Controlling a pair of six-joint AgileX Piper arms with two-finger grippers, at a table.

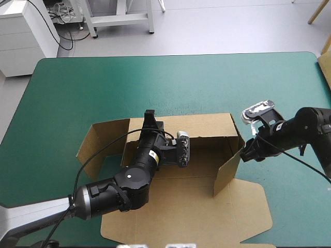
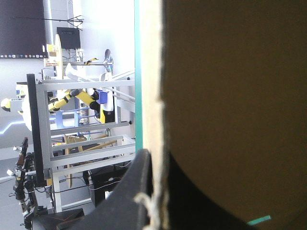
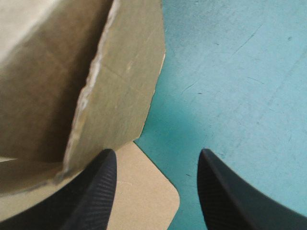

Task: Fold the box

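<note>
1. The brown box [image 1: 207,206] lies across the centre and lower middle of the high view on the teal-green cover [image 1: 155,82], with its back wall and side flaps raised.
2. The left gripper [image 1: 150,118] pinches the back wall's top edge.
3. The right gripper [image 1: 247,154], its fingers spread, sits at the right flap.

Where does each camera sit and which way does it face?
High view: above and behind the robot, looking down on the table and box; both arms show.
Left wrist view: on the left wrist, level past the box's raised wall into the room; left gripper shut on it.
Right wrist view: on the right wrist, down at the side flap and table; right gripper open.
All share the box.
</note>
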